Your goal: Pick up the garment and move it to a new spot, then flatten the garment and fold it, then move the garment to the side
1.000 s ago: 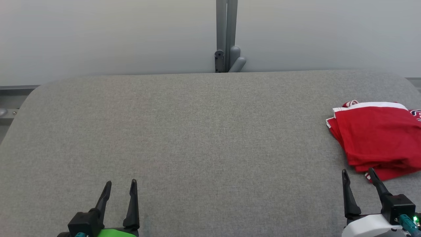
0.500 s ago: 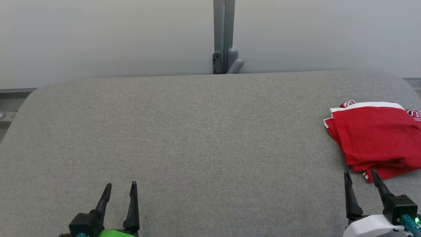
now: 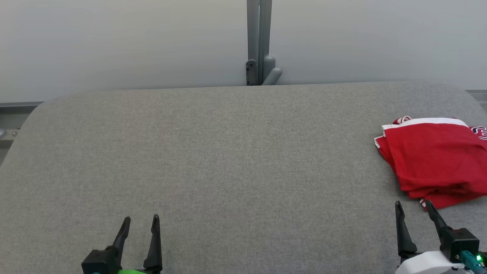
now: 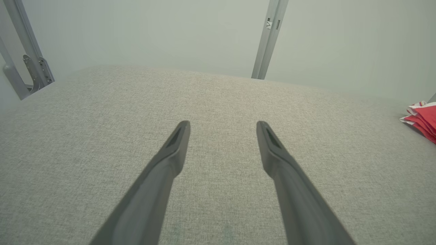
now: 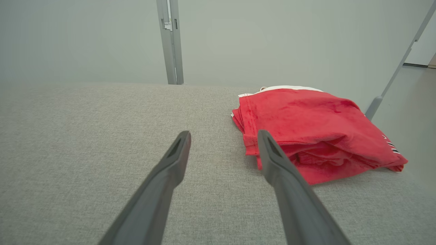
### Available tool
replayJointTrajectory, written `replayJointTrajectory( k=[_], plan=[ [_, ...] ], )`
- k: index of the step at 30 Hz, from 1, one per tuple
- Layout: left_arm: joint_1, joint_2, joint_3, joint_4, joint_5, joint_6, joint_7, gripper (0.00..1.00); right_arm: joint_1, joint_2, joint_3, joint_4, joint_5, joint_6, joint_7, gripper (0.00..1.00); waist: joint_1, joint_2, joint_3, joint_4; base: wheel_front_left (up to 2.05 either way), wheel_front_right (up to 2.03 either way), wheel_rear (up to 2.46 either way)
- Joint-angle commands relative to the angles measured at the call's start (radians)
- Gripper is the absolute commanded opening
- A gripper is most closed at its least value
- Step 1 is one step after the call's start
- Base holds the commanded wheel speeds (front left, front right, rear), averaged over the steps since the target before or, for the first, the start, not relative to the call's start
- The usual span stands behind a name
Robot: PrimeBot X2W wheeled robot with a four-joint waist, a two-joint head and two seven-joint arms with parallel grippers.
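Folded red garment (image 3: pixel 433 160) is lying at the frame's right edge on the grey desk (image 3: pixel 228 152), just above-right of the right claw (image 3: pixel 414 204), which is gaping open, holding nothing. Left claw (image 3: pixel 141 218), lower left, is hanging open, empty, well apart; right arm is nearer.

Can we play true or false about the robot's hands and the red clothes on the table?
1. The red garment lies folded on the gray table. True.
2. The right gripper is holding the garment. False: its jaws are open with nothing between them.
3. The garment is on the robot's left side. False: it lies at the right edge, near the right gripper.
4. The left gripper has open jaws over bare table. True.
5. The garment has a white edge. True.
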Motion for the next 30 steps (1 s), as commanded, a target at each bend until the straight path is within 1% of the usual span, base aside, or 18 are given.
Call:
replayJointTrajectory(
  k=[1, 2, 7, 19, 30],
  plan=[
    [-0.016, 0.002, 0.0, -0.015, 0.0, 0.001, -0.002, 1.0, -0.01, -0.006, -0.003, -0.016, 0.001, 0.0, -0.001, 1.0, 0.0, 0.0006, 0.001, 0.0, 0.0, 0.0, 0.0],
    [0.0, 0.0, 0.0, 0.0, 0.0, 0.0, 0.0, 0.0, -0.001, 0.0, 0.0, 0.001, 0.0, 0.0, 0.0, 0.0, 0.0, 0.0, 0.001, 0.0, 0.0, 0.0, 0.0],
    [0.008, -0.001, 0.002, 0.038, -0.011, 0.0, 0.008, 0.0, -0.002, 0.007, 0.0, 0.047, 0.011, 0.0, 0.009, 0.0, 0.0, 0.0, 0.001, -0.001, 0.0, 0.0, 0.0],
    [-0.025, -0.001, 0.03, 0.027, -0.233, -0.005, 0.067, 0.0, -0.037, 0.004, 0.002, 0.048, 0.273, 0.0, 0.073, 0.0, 0.0, 0.0011, 0.004, -0.005, 0.0, 0.0, 0.0],
    [-0.051, 0.0, 0.053, 0.018, -0.409, -0.009, 0.113, 0.0, -0.06, 0.002, 0.01, 0.042, 0.481, 0.0, 0.117, 0.0, 0.0, 0.0021, 0.007, -0.009, 0.0, 0.0, 0.0]
  ],
)
